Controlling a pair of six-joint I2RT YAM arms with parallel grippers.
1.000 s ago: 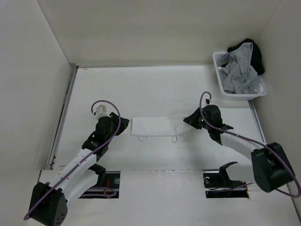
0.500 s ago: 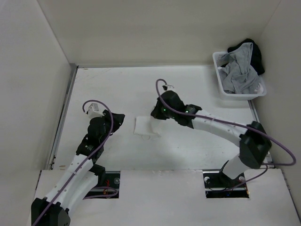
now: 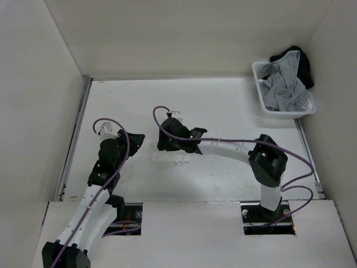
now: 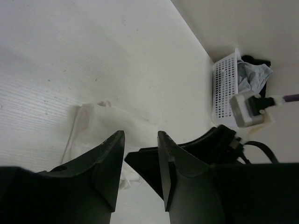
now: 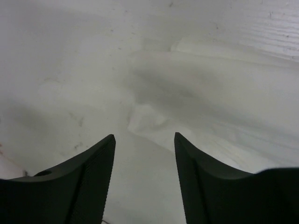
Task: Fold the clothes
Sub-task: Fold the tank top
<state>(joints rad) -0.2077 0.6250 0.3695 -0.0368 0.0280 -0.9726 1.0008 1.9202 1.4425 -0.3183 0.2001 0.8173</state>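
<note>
Left arm: angled in from the near-left corner of the worktop (image 3: 223, 106). The left gripper (image 3: 136, 138) sits over the left half and points right, toward the cloth. In the left wrist view its two fingers (image 4: 110, 158) stand partly apart. Bare surface shows in the gap and nothing is pinched, so the left gripper (image 4: 140, 135) is empty. It is near the cloth but not touching it.

The white garment (image 4: 93, 123) is a little left of centre, in the near half of the worktop. It lies flat on the surface as a small, compact, doubled-over patch with a crumpled left edge. From above, most of it is hidden under the right gripper, and only a pale sliver (image 3: 177, 158) shows at the near side.

Right arm: stretched far across from the near-right toward the left. The right gripper (image 3: 163, 144) is over the garment, just right of the left gripper and apart from it. The right wrist view shows its jaws spread wide. The cloth (image 5: 187, 93) lies loose below and ahead of the fingertips (image 5: 98, 154), and a folded corner sits just beyond the gap. Nothing is caught between them, so the right gripper (image 5: 144, 136) is free of the fabric.

Far-right corner: a white basket (image 3: 290, 113) holds a grey garment (image 3: 284, 84), with a black garment (image 3: 304, 64) draped over its back rim. It is well apart from both grippers.
</note>
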